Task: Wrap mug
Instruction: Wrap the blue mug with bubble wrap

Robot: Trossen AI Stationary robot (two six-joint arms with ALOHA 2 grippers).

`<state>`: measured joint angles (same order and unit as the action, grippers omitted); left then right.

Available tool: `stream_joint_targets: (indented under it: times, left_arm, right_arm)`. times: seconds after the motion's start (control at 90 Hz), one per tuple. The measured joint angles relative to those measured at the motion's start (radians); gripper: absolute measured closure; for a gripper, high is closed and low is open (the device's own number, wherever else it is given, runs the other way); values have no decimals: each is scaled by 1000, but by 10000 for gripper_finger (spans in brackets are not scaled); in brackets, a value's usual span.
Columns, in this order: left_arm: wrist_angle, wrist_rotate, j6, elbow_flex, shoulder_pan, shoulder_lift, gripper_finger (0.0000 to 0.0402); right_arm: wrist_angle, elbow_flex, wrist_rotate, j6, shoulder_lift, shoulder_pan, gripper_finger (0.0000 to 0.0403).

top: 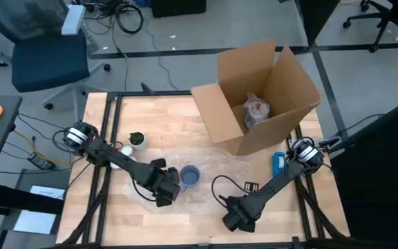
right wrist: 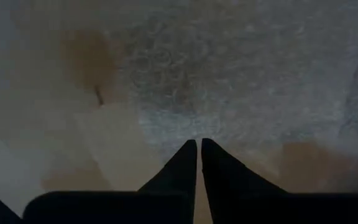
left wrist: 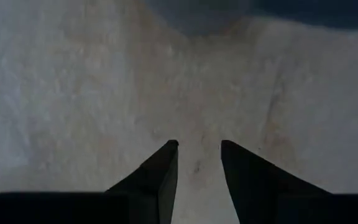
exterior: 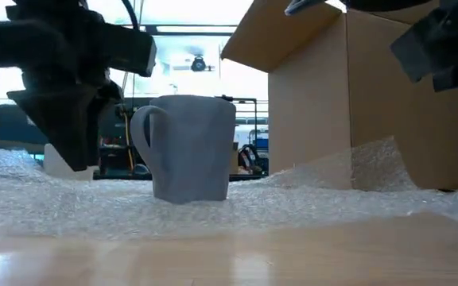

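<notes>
A blue-grey mug (top: 189,176) stands upright on a clear bubble wrap sheet (top: 216,160) spread over the wooden table; in the low view the mug (exterior: 188,147) has its handle toward the left. My left gripper (left wrist: 197,144) is open, pointing down at the sheet just near and left of the mug (left wrist: 197,12). My right gripper (right wrist: 197,142) is shut with nothing between its fingers, over the sheet's near edge (right wrist: 166,124), to the right of the mug. In the low view it hangs above the table (exterior: 444,40). My left gripper comes at the bubble wrap (left wrist: 197,106) from above, its open fingers standing over the sheet beside the mug. In the low view its dark tip (exterior: 74,155) reaches down to the sheet's level, but I cannot tell whether it touches.
An open cardboard box (top: 258,97) with a wrapped item inside stands at the far right, resting on the sheet's far part. A small green thing (top: 137,140) and a white thing (top: 124,149) lie at the left. A blue object (top: 278,164) lies by the right arm.
</notes>
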<state>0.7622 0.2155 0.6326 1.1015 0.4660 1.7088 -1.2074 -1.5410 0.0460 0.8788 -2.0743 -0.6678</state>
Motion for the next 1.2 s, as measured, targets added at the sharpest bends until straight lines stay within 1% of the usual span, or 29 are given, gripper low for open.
stream_joint_targets:
  times: [0.222,0.322,0.4,0.567,0.667,0.744,0.856,0.956,1.067,1.2]
  left_arm:
    - [-64,-1,-19,0,1,1,294]
    - [-62,-39,-24,0,6,1,294]
    - [-62,-70,-28,0,6,2,294]
    - [-59,-69,-3,0,14,2,294]
    - [-40,-88,0,0,31,2,293]
    - [-12,-96,0,0,54,2,291]
    - [23,-107,19,0,94,2,289]
    - [54,-128,57,0,131,2,289]
    - [87,-127,88,0,169,2,289]
    - [87,-67,100,0,196,2,289]
  right_arm:
    - [3,0,-8,2,0,0,399]
    - [3,0,-7,13,0,0,389]
    - [0,0,-1,22,0,0,374]
    - [-47,0,0,46,0,-10,328]
    - [-63,0,-2,64,0,-27,300]
    - [-31,1,-16,65,0,-43,283]
    - [77,27,-13,68,1,-53,268]
    - [138,75,-4,73,1,-49,264]
    - [172,110,-25,80,10,-38,269]
    - [182,108,-23,67,8,-23,298]
